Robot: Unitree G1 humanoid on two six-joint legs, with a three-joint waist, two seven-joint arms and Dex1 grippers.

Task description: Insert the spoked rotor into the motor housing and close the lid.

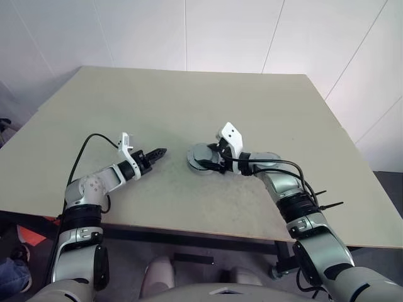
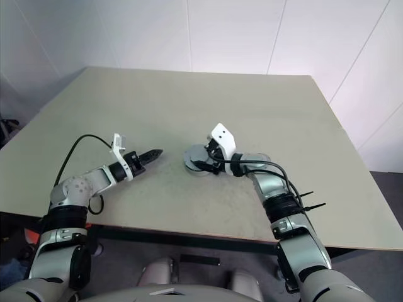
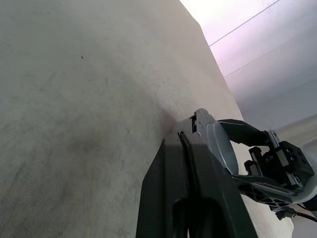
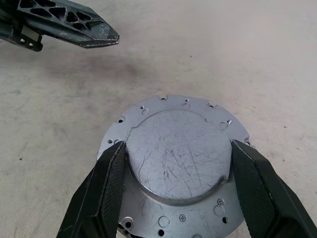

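The right end effector is grasping the lid on the bench; the clenched left end effector is hovering nearby. Closing seems underway; next likely calls for seating it.

There is one table. One round grey metal disc lies on it. There are two robot grippers.

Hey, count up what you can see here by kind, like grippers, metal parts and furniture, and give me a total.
Grippers: 2, the left gripper and the right gripper
Metal parts: 1, the round grey metal part between the right gripper's fingers
Tables: 1, the table
Total: 4
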